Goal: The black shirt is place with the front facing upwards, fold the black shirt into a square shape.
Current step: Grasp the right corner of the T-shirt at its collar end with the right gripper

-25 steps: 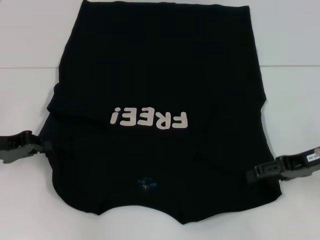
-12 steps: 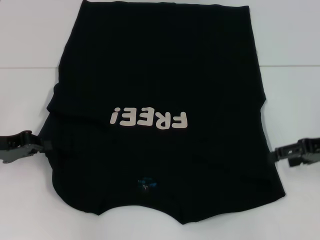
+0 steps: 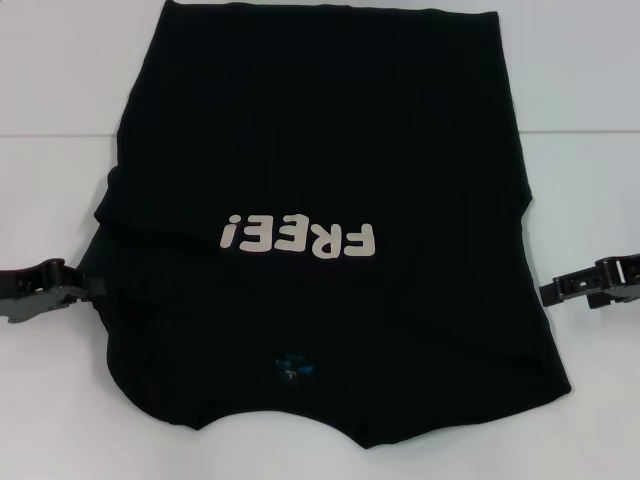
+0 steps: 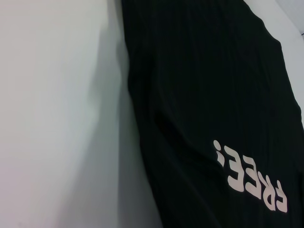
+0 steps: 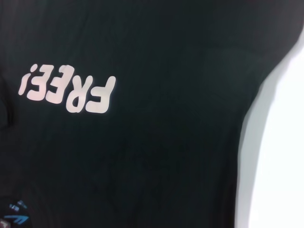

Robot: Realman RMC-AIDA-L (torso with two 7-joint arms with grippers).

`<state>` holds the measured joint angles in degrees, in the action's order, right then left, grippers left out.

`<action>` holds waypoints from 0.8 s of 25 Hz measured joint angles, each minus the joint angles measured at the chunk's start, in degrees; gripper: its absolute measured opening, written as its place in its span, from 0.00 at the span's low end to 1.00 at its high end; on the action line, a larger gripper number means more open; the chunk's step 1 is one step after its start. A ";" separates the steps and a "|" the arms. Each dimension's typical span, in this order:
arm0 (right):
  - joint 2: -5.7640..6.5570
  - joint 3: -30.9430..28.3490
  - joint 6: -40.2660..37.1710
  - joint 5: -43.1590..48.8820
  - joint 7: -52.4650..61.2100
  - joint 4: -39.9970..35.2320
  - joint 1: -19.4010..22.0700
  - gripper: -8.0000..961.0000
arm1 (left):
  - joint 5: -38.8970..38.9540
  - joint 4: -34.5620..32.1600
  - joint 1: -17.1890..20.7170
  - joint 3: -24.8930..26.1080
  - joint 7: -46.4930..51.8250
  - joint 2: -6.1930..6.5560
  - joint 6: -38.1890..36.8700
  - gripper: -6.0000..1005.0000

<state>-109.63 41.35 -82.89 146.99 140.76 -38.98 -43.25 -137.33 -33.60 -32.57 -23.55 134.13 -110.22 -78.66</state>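
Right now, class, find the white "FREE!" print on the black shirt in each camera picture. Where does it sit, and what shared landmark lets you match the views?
Head view: the "FREE!" print reads upside down, mid-picture, on the black shirt.
Left wrist view: the print runs slantwise in the lower right corner.
Right wrist view: the print lies at left, above centre.
Shared landmark: the shirt's edge against the white table.

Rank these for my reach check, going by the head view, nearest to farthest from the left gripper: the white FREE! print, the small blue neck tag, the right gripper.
1. White FREE! print, mid-shirt, from the left gripper.
2. Small blue neck tag, near the collar edge; a close call with the print.
3. Right gripper, beyond the black shirt's far side.
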 joint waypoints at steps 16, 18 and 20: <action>-2.44 4.58 4.25 0.09 0.33 1.22 -1.58 0.95 | 0.00 -0.16 -0.57 0.00 -0.59 -0.06 0.26 0.04; -2.44 4.63 4.26 0.12 0.33 1.30 -1.59 0.95 | 0.00 -0.16 -0.57 0.00 -0.61 -0.06 0.27 0.04; -2.40 4.42 3.65 0.08 0.24 1.29 -1.58 0.95 | -0.01 -0.16 -0.56 0.00 -0.66 -0.06 0.29 0.04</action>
<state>-112.03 45.77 -79.24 147.06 141.01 -37.69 -44.83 -137.34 -33.76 -33.13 -23.56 133.47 -110.29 -78.37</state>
